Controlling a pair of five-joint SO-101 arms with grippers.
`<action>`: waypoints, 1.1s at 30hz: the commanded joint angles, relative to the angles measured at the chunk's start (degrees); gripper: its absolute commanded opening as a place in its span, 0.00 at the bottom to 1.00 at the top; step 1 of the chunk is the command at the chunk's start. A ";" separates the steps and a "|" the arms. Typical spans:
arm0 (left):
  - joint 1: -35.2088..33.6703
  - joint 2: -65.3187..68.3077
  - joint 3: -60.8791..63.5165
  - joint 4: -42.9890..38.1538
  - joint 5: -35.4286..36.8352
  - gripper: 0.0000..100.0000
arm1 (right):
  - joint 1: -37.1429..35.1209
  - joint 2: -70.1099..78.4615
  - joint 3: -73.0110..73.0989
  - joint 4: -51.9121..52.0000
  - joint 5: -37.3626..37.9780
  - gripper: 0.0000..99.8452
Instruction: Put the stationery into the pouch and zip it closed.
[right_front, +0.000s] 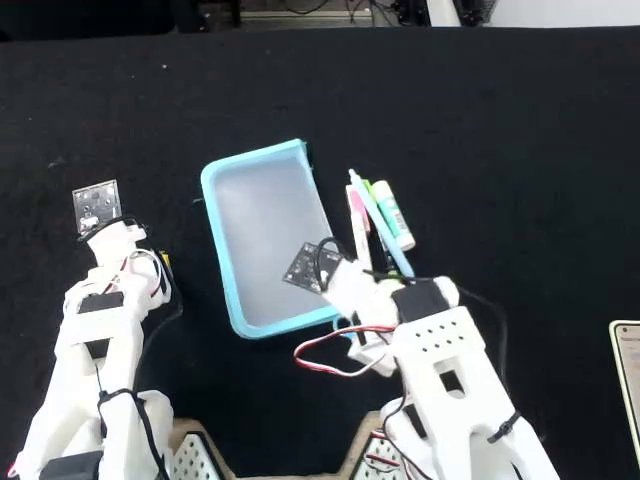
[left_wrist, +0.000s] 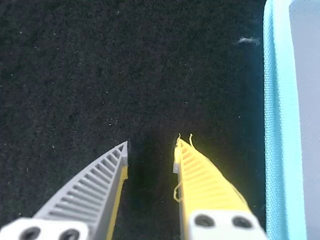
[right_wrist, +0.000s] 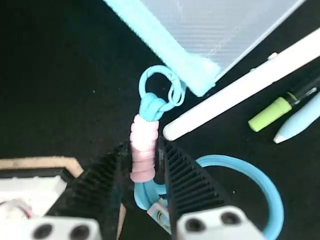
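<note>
The light-blue pouch (right_front: 265, 235) lies flat in the middle of the black cloth. Just right of it lie a white and pink pen (right_front: 358, 225), a glue stick (right_front: 393, 215) and a blue pen (right_front: 397, 258). My right gripper (right_wrist: 142, 150) is shut on the pink zipper pull (right_wrist: 143, 150), whose blue cord and ring (right_wrist: 159, 87) hang from the pouch's near right corner (right_wrist: 200, 75). The white pen (right_wrist: 240, 95), a green marker tip (right_wrist: 272, 112) and the blue pen tip (right_wrist: 297, 127) lie close by. My left gripper (left_wrist: 150, 145) hovers open over bare cloth, left of the pouch's edge (left_wrist: 280, 125).
A blue loop strap (right_wrist: 250, 175) curls beside my right gripper. A pale flat object (right_front: 627, 370) sits at the right edge of the table. The wooden front edge (right_wrist: 40, 162) of my base runs close behind my right gripper. Open cloth stretches at the back and far left.
</note>
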 joint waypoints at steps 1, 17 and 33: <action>-0.48 -0.62 -3.91 -1.14 0.35 0.15 | 0.70 -1.19 0.22 -1.58 0.97 0.04; -0.48 -0.26 -3.38 -2.99 0.35 0.15 | -12.31 -1.10 2.07 -8.00 -16.09 0.18; -0.48 -0.44 -3.38 -2.99 0.35 0.15 | -7.47 13.76 4.62 -23.47 -13.19 0.17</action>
